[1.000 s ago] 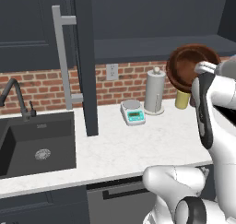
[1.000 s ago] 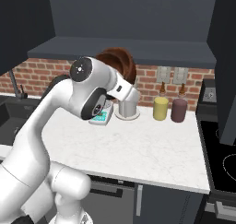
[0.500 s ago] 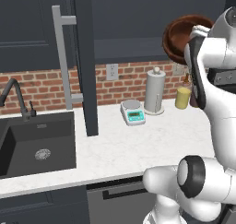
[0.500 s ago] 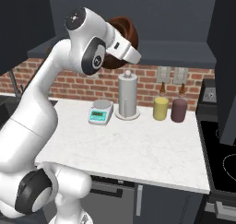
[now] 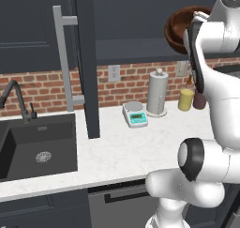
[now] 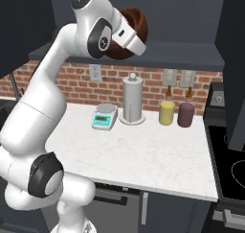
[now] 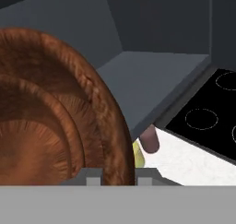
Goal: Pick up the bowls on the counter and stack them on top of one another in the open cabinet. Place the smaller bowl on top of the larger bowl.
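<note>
Up at the open cabinet [image 5: 140, 20], above the counter [image 5: 140, 147], the larger bowl [image 5: 180, 27] is held high at the shelf's edge. The gripper [image 7: 119, 179] is clamped on its rim, fingers either side. Below stand a paper-towel roll [image 6: 133, 100] and yellow cup [image 6: 167, 112].

The counter [image 5: 117, 152] holds a scale [image 5: 135, 114] at centre. A towel roll [image 5: 157, 93], yellow cup [image 5: 186, 99] and maroon cup [image 6: 185, 115] stand toward 2 o'clock.
</note>
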Motion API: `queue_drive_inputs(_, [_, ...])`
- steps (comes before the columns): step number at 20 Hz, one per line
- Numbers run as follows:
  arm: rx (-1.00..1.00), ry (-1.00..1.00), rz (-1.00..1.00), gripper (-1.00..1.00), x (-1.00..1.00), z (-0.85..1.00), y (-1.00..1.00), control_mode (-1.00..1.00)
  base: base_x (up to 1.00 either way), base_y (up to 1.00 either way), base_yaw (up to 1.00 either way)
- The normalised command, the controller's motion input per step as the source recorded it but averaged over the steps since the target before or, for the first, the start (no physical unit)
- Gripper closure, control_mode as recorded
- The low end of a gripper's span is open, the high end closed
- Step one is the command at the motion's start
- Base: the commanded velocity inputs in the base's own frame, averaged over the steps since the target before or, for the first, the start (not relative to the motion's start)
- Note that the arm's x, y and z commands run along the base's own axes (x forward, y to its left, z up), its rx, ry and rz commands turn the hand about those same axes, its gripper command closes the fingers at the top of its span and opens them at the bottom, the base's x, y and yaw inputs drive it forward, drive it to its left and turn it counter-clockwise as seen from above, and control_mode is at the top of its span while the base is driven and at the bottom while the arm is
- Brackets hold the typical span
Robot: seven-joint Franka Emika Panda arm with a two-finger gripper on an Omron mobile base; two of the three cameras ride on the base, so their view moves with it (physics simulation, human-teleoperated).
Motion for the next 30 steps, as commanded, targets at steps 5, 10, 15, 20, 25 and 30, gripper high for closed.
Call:
queue_drive_inputs(5, [0.1,-0.03,-0.09,1.0,0.97,-0.31,0.0,-1.0,0.0,0.0,0.0])
queue_drive_inputs(10, [0.04,-0.09,-0.11,-1.0,0.97,-0.16,0.0,-1.0,0.0,0.0,0.0])
queue_drive_inputs(15, [0.0,-0.11,-0.05,-1.0,0.4,-0.15,0.0,-1.0,0.0,0.0,0.0])
queue_drive_inputs(20, [0.0,-0.19,0.0,-1.0,-0.66,-0.15,0.0,-1.0,0.0,0.0,0.0])
queue_drive_inputs(25, [0.0,-0.33,0.0,-1.0,-1.0,-0.38,0.0,-1.0,0.0,0.0,0.0])
queue_drive_inputs(30, [0.05,-0.34,0.0,-1.0,-1.0,-0.57,0.0,-1.0,0.0,0.0,0.0])
